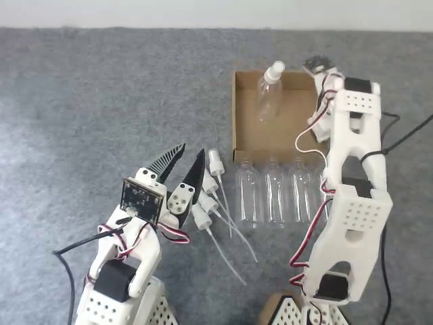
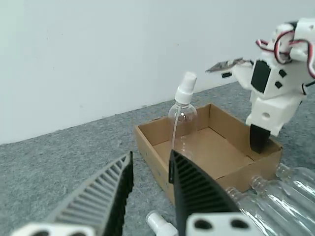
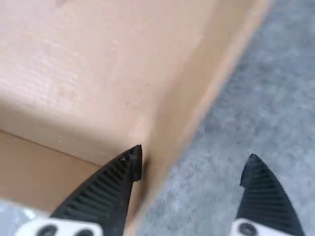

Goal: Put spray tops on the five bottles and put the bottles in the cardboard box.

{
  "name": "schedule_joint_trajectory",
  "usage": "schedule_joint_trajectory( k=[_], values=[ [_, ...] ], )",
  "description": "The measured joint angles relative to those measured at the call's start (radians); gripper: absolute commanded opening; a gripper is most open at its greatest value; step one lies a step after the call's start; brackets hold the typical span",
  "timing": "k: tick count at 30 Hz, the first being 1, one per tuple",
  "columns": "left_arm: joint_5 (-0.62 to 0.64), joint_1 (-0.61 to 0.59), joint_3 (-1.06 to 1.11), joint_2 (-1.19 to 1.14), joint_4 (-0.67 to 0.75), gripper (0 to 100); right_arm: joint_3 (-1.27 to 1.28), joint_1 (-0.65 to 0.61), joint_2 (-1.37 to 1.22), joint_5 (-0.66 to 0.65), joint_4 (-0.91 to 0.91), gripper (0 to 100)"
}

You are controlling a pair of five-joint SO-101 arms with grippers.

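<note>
A clear bottle [image 1: 268, 98] with a white spray top stands upright in the cardboard box [image 1: 241, 128], also seen as the bottle [image 2: 181, 114] in the box [image 2: 147, 142]. Several capless bottles [image 1: 274, 193] lie in a row just in front of the box. Several white spray tops [image 1: 208, 183] with long tubes lie to their left. My left gripper [image 1: 184, 164] hovers open and empty beside the spray tops. My right gripper [image 3: 194, 169] is open and straddles the box's right wall, with one black finger [image 2: 257, 138] inside the box.
Grey carpet covers the table [image 1: 101, 101], with free room to the left and behind the box. A white wall [image 2: 98, 49] rises behind the table. The right arm's white links [image 1: 352, 203] stand over the rightmost bottles.
</note>
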State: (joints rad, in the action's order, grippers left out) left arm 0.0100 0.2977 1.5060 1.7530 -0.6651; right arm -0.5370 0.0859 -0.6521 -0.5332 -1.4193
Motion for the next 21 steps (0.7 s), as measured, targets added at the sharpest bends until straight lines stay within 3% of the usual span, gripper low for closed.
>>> schedule_joint_trajectory(
  k=[7,12,16,21],
  values=[
    [0.0,0.0,0.0,0.0,0.0,11,-0.264,-0.015,0.0,0.074,-0.242,29.7],
    [0.0,0.0,0.0,0.0,0.0,11,-0.358,-0.041,0.009,0.078,-0.333,21.0],
    [0.0,0.0,0.0,0.0,0.0,11,-0.261,-0.035,0.115,0.078,-0.333,21.9],
    [0.0,0.0,0.0,0.0,0.0,11,0.061,-0.031,0.4,0.035,-0.333,24.0]
  ],
)
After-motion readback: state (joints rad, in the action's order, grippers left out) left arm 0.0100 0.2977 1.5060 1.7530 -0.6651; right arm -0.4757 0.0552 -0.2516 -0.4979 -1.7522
